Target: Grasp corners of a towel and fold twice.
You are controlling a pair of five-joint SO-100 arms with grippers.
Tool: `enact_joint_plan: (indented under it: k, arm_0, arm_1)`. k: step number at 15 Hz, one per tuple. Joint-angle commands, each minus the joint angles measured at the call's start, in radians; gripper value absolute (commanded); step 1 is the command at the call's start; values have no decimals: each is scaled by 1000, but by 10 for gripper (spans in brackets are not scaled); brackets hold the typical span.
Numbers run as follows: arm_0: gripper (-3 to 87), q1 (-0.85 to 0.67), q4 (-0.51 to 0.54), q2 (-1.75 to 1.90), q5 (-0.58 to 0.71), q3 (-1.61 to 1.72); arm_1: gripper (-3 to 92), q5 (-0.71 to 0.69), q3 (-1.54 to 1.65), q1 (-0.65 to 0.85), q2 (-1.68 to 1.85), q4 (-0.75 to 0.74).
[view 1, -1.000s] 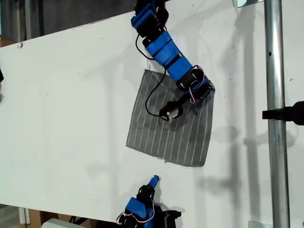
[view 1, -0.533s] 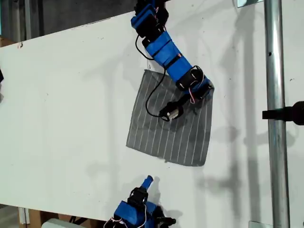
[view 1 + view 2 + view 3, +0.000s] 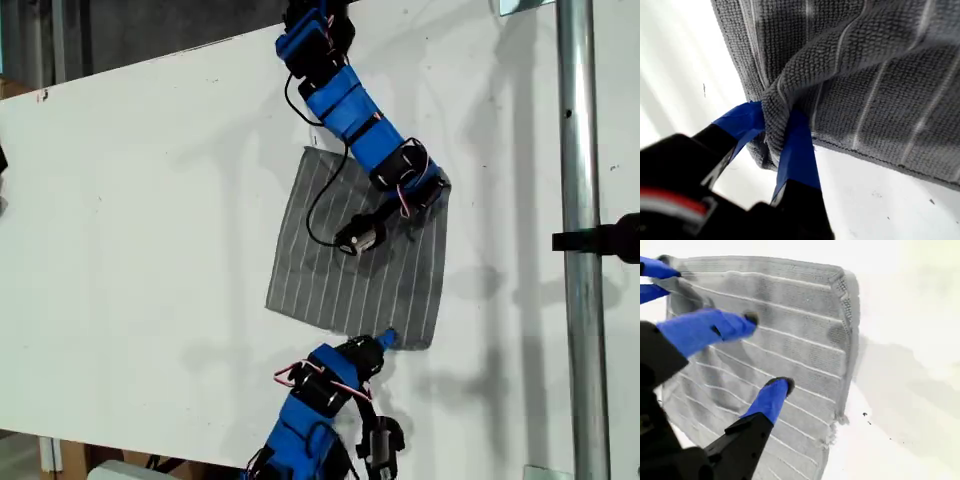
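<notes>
The grey striped towel [image 3: 345,275] lies flat on the white table [image 3: 150,250]. My first gripper [image 3: 432,190] is at the towel's far corner on the exterior view's right. In the first wrist view the gripper [image 3: 775,135] is shut on a bunched corner of the towel [image 3: 865,75]. My second gripper [image 3: 385,341] reaches in from the bottom of the exterior view to the towel's near edge, close to its near corner [image 3: 420,346] on that view's right. In the second wrist view it [image 3: 767,351] stands open over the towel [image 3: 805,340], holding nothing.
A metal pole [image 3: 575,240] with a black clamp [image 3: 605,240] runs down the exterior view's right side. A small black camera [image 3: 358,238] on a cable hangs from the first arm over the towel.
The second arm has swung from the table's near edge up to the towel's near edge. The first arm and the towel have hardly moved.
</notes>
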Motion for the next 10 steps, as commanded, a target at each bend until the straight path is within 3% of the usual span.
enact_joint_plan:
  k: [1, 4, 10]
  arm_0:
    - [385, 43, 43, -15, 120, -123]
    - [385, 49, 14, -69, 103, -94]
    - [346, 51, -221, -413, -9, -75]
  arm_1:
    - [-2, -2, 6, 25, 8, -17]
    - [-2, -2, 8, 23, 20, -15]
    - [-2, 8, 8, 8, 34, -15]
